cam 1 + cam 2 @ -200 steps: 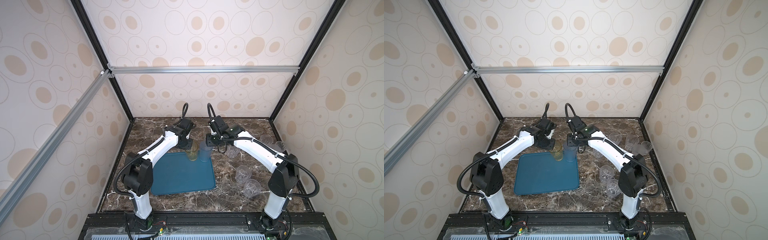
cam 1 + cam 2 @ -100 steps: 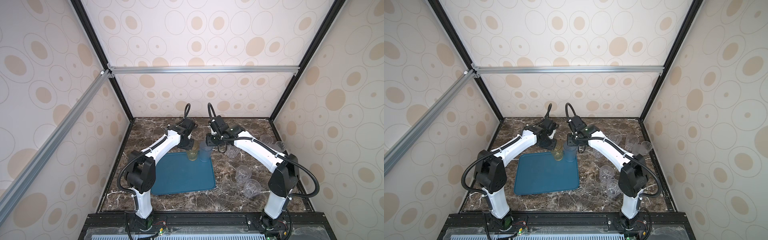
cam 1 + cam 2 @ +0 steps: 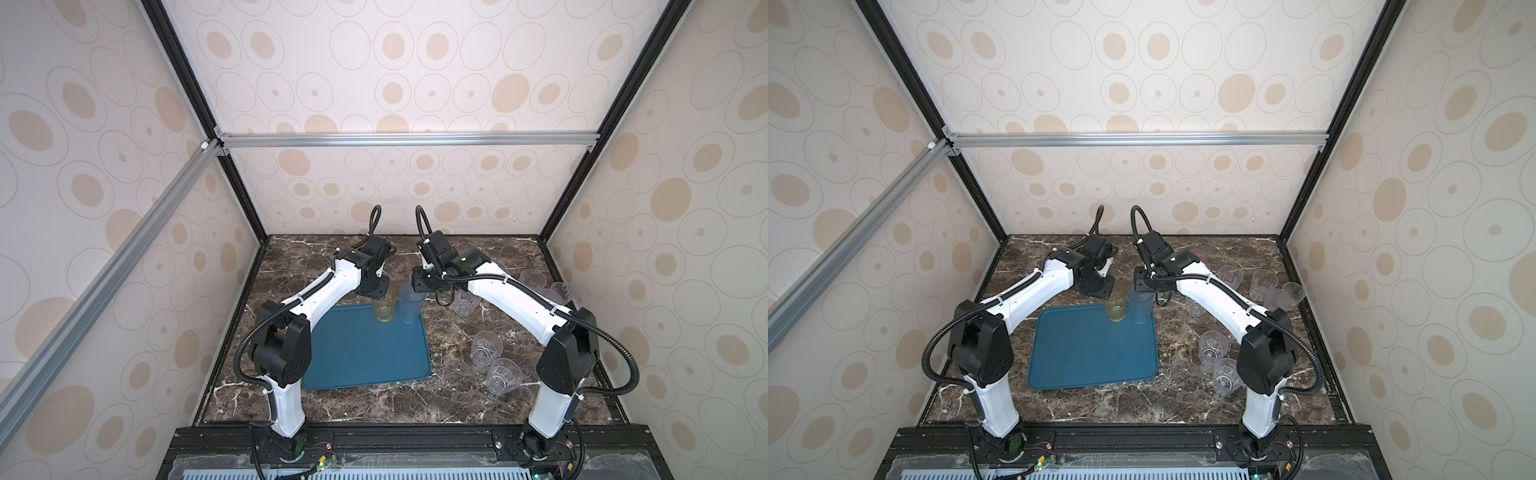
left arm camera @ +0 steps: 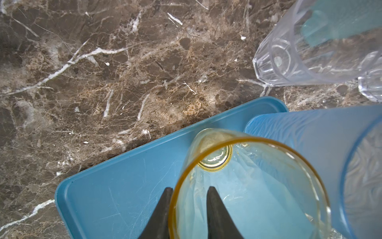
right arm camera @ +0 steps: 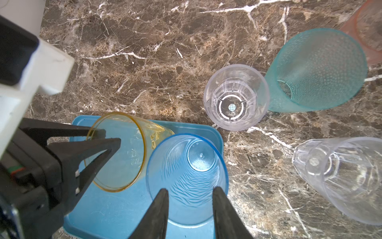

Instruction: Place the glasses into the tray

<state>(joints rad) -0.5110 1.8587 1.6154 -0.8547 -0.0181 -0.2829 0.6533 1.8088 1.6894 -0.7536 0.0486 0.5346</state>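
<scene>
The teal-blue tray (image 3: 365, 353) (image 3: 1092, 353) lies on the marble table, left of centre. Two glasses stand upright at its far edge, a yellow one (image 3: 384, 309) (image 5: 124, 149) and a grey-blue one (image 3: 410, 307) (image 5: 186, 165) beside it. My left gripper (image 4: 190, 189) (image 3: 380, 291) is open. It straddles the yellow glass's (image 4: 215, 163) rim, one finger outside and one inside, with a gap. My right gripper (image 5: 191, 189) (image 3: 419, 286) hangs open over the grey-blue glass's mouth and pinches nothing. Several clear glasses stand on the table at the right.
Just beyond the tray's far right corner stand a clear faceted glass (image 5: 236, 97) (image 3: 463, 301) and a teal-green one (image 5: 316, 70), with a pink one (image 5: 370, 31) behind. Two clear glasses (image 3: 484, 347) (image 3: 505, 374) stand right of the tray. More stand at the far right (image 3: 532, 278). Patterned walls enclose the table.
My left jaws have spread apart from the yellow glass's rim, which they were pinching a second ago. The right arm and the grey-blue glass have not moved, but the yellow glass has gone from leaning to upright.
</scene>
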